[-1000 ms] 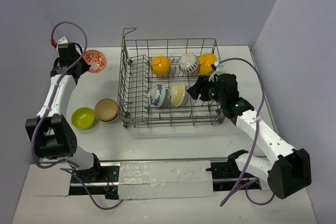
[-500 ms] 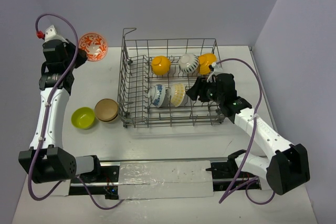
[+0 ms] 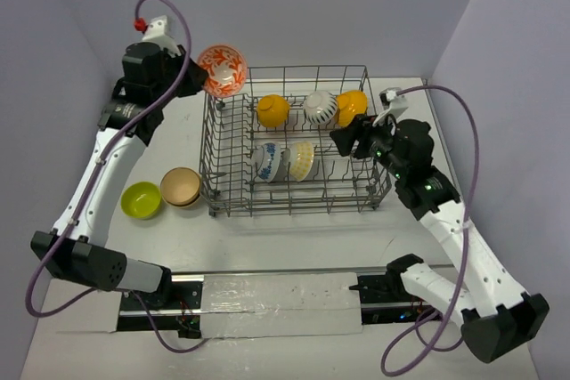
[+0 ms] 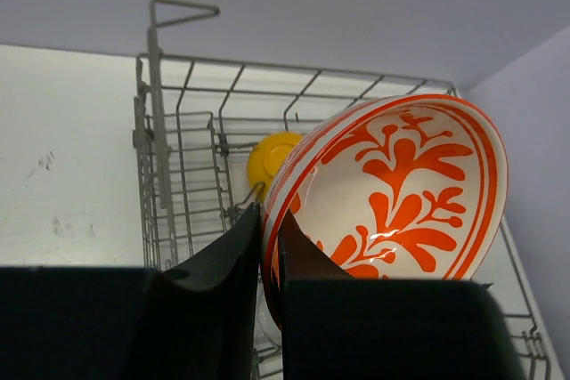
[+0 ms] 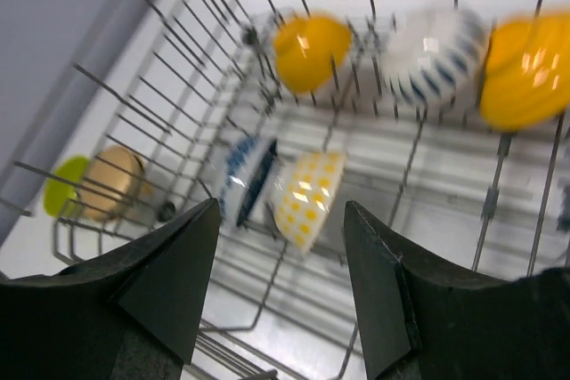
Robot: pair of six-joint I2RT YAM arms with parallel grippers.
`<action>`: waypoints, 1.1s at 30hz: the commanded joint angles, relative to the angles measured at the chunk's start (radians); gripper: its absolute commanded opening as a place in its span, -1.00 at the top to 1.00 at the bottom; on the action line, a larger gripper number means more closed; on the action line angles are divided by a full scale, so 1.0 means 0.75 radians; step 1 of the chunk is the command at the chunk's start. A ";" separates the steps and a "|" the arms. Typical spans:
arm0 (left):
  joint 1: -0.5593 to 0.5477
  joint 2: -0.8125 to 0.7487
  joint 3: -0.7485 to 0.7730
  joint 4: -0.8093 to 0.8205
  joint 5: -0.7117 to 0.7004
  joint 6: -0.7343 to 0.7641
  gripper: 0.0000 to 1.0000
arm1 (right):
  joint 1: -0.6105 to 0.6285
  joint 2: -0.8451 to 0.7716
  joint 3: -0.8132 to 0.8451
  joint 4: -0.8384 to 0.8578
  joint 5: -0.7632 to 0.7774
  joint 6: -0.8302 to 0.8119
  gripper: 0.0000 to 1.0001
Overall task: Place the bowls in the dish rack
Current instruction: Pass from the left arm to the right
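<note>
Top view: my left claw (image 3: pixel 194 77) is clamped on the rim of the red-and-white bowl (image 3: pixel 222 69). It holds the bowl on edge in the air over the far-left corner of the dish rack (image 3: pixel 210 157), whose free space lies to the bowl's right and nearer me. My right claw (image 3: pixel 349 141) hovers over the rack's right side. The lime green bowl (image 3: pixel 141 199) and tan bowl (image 3: pixel 181 186) sit on the table (image 3: pixel 267 238) left of the rack, nearer my left arm

Left wrist view: the fingers (image 4: pixel 223 255) pinch the rim, and the bowl's hollow faces the camera

Right wrist view: the jaws are apart and empty above the racked bowls (image 5: pixel 307 189)
</note>
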 commanded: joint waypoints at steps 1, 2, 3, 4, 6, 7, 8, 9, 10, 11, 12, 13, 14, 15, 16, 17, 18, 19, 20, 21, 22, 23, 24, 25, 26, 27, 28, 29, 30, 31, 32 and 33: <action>-0.117 0.057 0.084 -0.053 -0.082 0.081 1.00 | 0.031 -0.086 0.132 -0.018 0.039 -0.136 -0.32; -0.141 0.085 0.092 -0.080 -0.089 0.089 1.00 | 0.046 -0.098 0.169 -0.028 0.046 -0.162 -0.32; -0.164 0.102 0.096 -0.092 -0.089 0.095 1.00 | 0.064 -0.106 0.185 -0.040 0.074 -0.185 -0.32; -0.207 0.118 0.113 -0.108 -0.137 0.103 1.00 | 0.111 -0.110 0.198 -0.048 0.099 -0.225 -0.32; -0.252 0.180 0.135 -0.164 -0.150 0.109 1.00 | 0.178 -0.127 0.243 -0.054 0.202 -0.275 -0.31; -0.268 0.198 0.155 -0.182 -0.158 0.116 1.00 | 0.217 -0.131 0.259 -0.044 0.225 -0.299 -0.31; -0.284 0.235 0.166 -0.217 -0.181 0.118 1.00 | 0.303 -0.131 0.292 -0.038 0.264 -0.330 -0.31; -0.311 0.251 0.174 -0.229 -0.181 0.118 1.00 | 0.344 -0.125 0.308 -0.034 0.287 -0.385 -0.31; -0.323 0.263 0.186 -0.237 -0.181 0.112 1.00 | 0.385 -0.110 0.326 -0.046 0.291 -0.412 -0.31; -0.336 0.288 0.192 -0.248 -0.189 0.110 1.00 | 0.458 -0.066 0.377 -0.064 0.295 -0.438 -0.31; -0.360 0.300 0.201 -0.272 -0.191 0.107 1.00 | 0.491 -0.037 0.402 -0.083 0.307 -0.495 -0.31; -0.372 0.311 0.217 -0.288 -0.197 0.109 1.00 | 0.522 -0.008 0.437 -0.119 0.334 -0.518 -0.31; -0.383 0.335 0.227 -0.305 -0.213 0.110 1.00 | 0.575 0.049 0.447 -0.132 0.342 -0.537 -0.31; -0.407 0.347 0.235 -0.321 -0.220 0.114 1.00 | 0.600 0.076 0.451 -0.134 0.354 -0.561 -0.30; -0.420 0.358 0.252 -0.352 -0.228 0.124 1.00 | 0.620 0.116 0.449 -0.130 0.360 -0.571 -0.30; -0.430 0.372 0.256 -0.364 -0.250 0.126 1.00 | 0.659 0.133 0.447 -0.126 0.359 -0.582 -0.29; -0.450 0.378 0.256 -0.372 -0.254 0.130 1.00 | 0.678 0.149 0.443 -0.112 0.356 -0.594 -0.28; -0.456 0.382 0.254 -0.377 -0.256 0.136 1.00 | 0.694 0.182 0.447 -0.112 0.363 -0.598 -0.27; -0.463 0.382 0.250 -0.377 -0.263 0.136 1.00 | 0.712 0.196 0.453 -0.118 0.365 -0.604 -0.25; -0.477 0.382 0.244 -0.381 -0.281 0.134 1.00 | 0.745 0.213 0.462 -0.136 0.365 -0.614 -0.25; -0.481 0.384 0.244 -0.387 -0.281 0.134 1.00 | 0.761 0.249 0.480 -0.146 0.365 -0.623 -0.25; -0.489 0.388 0.246 -0.391 -0.277 0.136 1.00 | 0.780 0.266 0.490 -0.159 0.373 -0.637 -0.25; -0.493 0.390 0.248 -0.395 -0.275 0.134 1.00 | 0.808 0.284 0.500 -0.179 0.383 -0.643 -0.25; -0.499 0.392 0.250 -0.403 -0.275 0.138 1.00 | 0.817 0.321 0.517 -0.185 0.395 -0.649 -0.24; -0.505 0.394 0.252 -0.407 -0.273 0.138 1.00 | 0.827 0.337 0.521 -0.185 0.412 -0.659 -0.23; -0.516 0.397 0.258 -0.415 -0.271 0.140 1.00 | 0.841 0.352 0.523 -0.179 0.420 -0.674 -0.23; -0.522 0.397 0.260 -0.419 -0.269 0.142 1.00 | 0.843 0.380 0.523 -0.173 0.424 -0.680 -0.22; -0.528 0.399 0.262 -0.432 -0.267 0.142 1.00 | 0.849 0.393 0.521 -0.165 0.424 -0.684 -0.22; -0.538 0.399 0.262 -0.434 -0.269 0.142 1.00 | 0.852 0.403 0.519 -0.143 0.436 -0.686 -0.21; -0.546 0.397 0.260 -0.438 -0.289 0.138 1.00 | 0.854 0.421 0.513 -0.134 0.438 -0.688 -0.21; -0.553 0.384 0.254 -0.436 -0.295 0.140 1.00 | 0.856 0.430 0.509 -0.124 0.440 -0.690 -0.21; -0.565 0.380 0.236 -0.426 -0.293 0.136 1.00 | 0.858 0.440 0.505 -0.104 0.440 -0.694 -0.21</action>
